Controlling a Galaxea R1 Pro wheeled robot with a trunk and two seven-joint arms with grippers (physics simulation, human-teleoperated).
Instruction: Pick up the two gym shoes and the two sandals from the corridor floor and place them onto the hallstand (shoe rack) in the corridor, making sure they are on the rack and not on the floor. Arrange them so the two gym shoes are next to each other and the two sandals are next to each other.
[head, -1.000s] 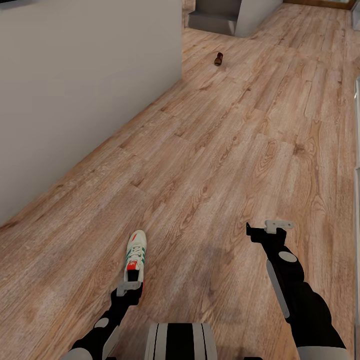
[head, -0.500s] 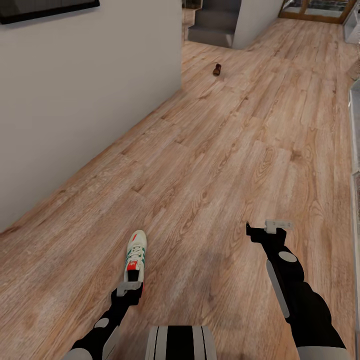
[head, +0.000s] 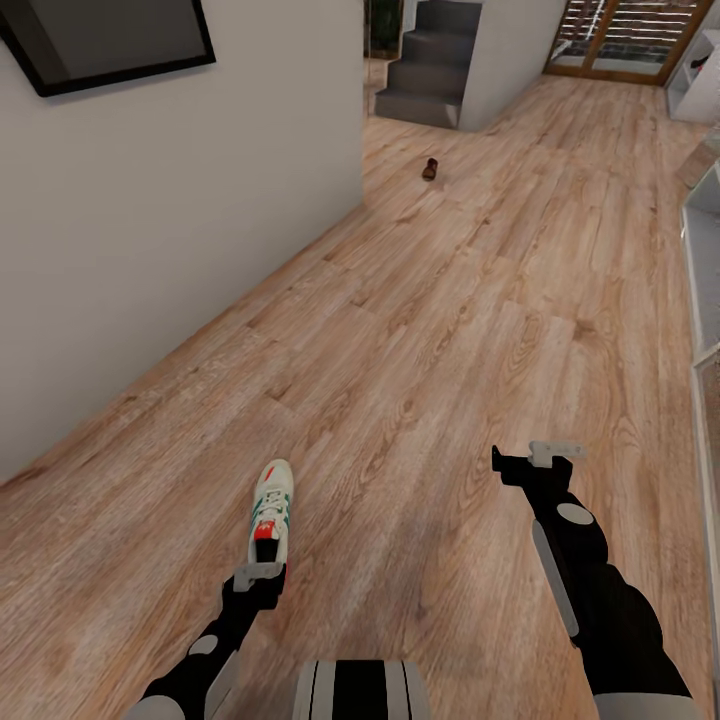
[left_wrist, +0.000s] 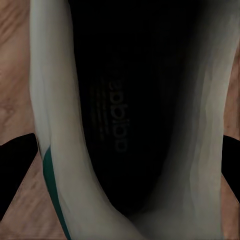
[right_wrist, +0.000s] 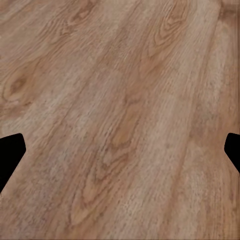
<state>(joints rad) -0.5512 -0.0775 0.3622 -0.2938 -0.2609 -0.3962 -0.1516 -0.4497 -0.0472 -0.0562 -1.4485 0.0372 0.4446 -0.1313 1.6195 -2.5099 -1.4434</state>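
Observation:
One white gym shoe (head: 271, 508) with green stripes and a red heel patch points away from me at lower left. My left gripper (head: 259, 573) is shut on its heel end. In the left wrist view the shoe's dark opening (left_wrist: 117, 115) spans the gap between the two fingertips (left_wrist: 15, 170). My right gripper (head: 540, 458) hangs open over bare corridor floor (right_wrist: 120, 120), holding nothing. One dark brown sandal (head: 430, 168) lies far ahead on the planks near the steps. A light grey edge of the hallstand (head: 703, 250) shows at the right border.
A pale wall (head: 180, 200) with a dark framed panel (head: 120, 40) runs along the left and ends at a corner. Grey steps (head: 435, 80) stand beyond it, and a slatted door (head: 620, 35) is at the far end. Wide plank floor lies between me and the sandal.
The whole picture has shifted: the sandal, steps and wall panel slid downward into view as the camera moved. Both arms and the held shoe keep their places in the picture.

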